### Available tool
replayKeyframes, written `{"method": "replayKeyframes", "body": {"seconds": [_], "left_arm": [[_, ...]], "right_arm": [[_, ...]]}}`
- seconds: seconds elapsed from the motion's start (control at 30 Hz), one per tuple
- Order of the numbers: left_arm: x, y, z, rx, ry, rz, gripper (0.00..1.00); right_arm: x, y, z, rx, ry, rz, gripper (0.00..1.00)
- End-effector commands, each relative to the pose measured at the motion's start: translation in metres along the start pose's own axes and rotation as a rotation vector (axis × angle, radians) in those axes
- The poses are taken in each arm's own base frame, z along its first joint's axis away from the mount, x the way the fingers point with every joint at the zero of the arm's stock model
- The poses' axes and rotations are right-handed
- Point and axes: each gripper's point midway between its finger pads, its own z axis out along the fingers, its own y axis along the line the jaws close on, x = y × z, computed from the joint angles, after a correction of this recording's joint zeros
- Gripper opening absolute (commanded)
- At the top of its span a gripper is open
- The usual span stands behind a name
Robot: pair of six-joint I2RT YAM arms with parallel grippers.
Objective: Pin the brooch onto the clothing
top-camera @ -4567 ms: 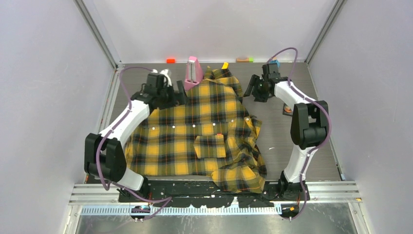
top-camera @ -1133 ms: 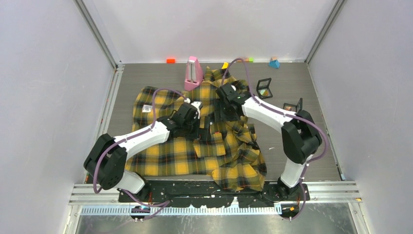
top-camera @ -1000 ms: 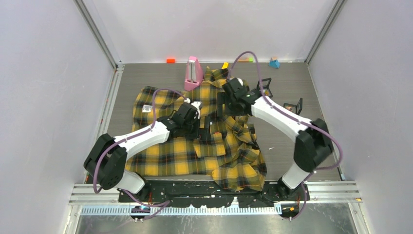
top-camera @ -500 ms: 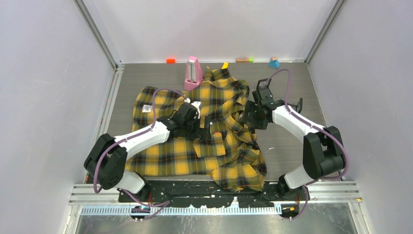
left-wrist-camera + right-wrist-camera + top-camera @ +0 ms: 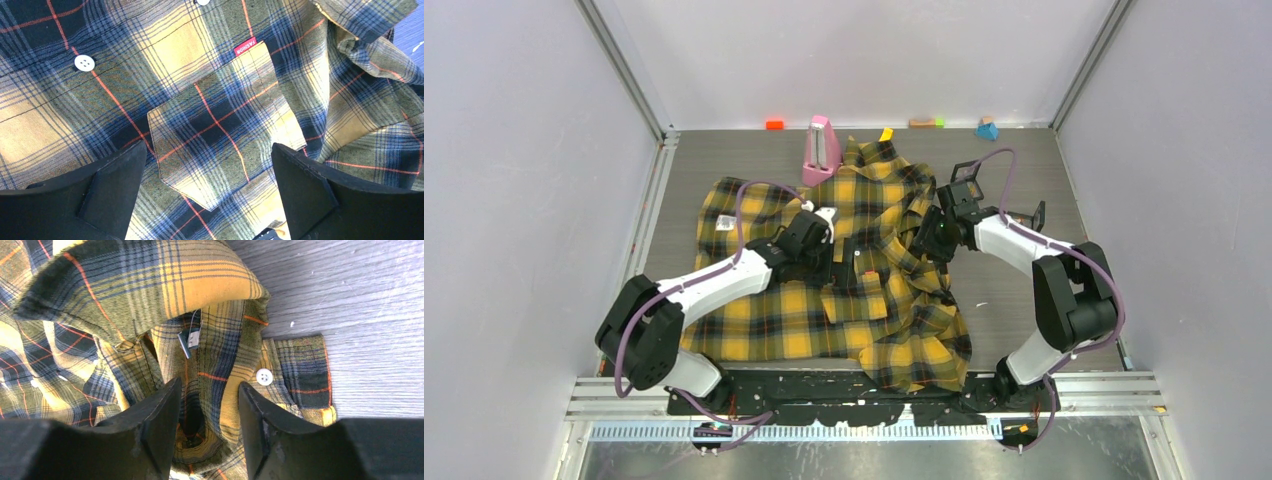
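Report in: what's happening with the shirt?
Left tool open above shirt pocket. Right tool astride a shirt fold, grip unclear. Brooch in sight among the shirt's folds.

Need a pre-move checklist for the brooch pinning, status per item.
1. Location of brooch: ok. It shows in the right wrist view, among the shirt's folds.
2. left gripper open and empty: ok. It sits above the chest pocket.
3. right gripper grip: cannot tell. Its fingers straddle a fold of the shirt beside the cuff button; whether the fold is clamped is unclear.
4. Fabric flat around the chest pocket: ok.
5. Right side of the shirt flat: not ok. It is bunched and folded over.
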Motion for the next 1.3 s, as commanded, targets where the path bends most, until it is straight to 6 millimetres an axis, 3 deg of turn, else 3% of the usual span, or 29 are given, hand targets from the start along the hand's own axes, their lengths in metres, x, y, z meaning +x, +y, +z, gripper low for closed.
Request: {"method": "replayKeyframes", "body": {"seconds": [0.0, 0.27, 0.33, 0.43, 0.63, 0.77, 1.03, 1.27], "left_arm": [[-0.019, -0.012, -0.01, 0.058, -0.077, 0.026, 1.0], [-0.007, -0.001, -0.002, 0.032, -0.058, 0.017, 1.0], [-0.005, 0.001, -0.002, 0.024, -0.056, 0.015, 1.0], [0.001, 0.007, -0.001, 0.005, -0.046, 0.02, 1.0], [0.019, 0.018, 0.004, -0.016, -0.013, 0.012, 1.0], [0.025, 0.024, 0.004, -0.026, -0.011, 0.005, 1.0], [0.034, 0.03, 0.002, -0.039, 0.0, 0.008, 1.0], [0.038, 0.033, -0.004, -0.047, -0.003, 0.014, 1.0]], "right_arm": [[-0.001, 0.007, 0.007, -0.035, -0.016, 0.043, 0.45], [-0.007, 0.006, 0.005, -0.03, -0.048, 0.036, 0.06], [-0.012, 0.003, 0.004, -0.013, -0.068, 0.021, 0.01], [-0.02, -0.005, 0.0, 0.033, -0.091, -0.025, 0.01], [-0.07, -0.027, -0.022, 0.251, -0.256, -0.161, 0.01], [-0.095, -0.056, -0.035, 0.453, -0.348, -0.215, 0.01], [-0.104, -0.112, -0.026, 0.694, -0.335, -0.22, 0.01], [-0.115, -0.145, -0.026, 0.809, -0.317, -0.176, 0.01]]}}
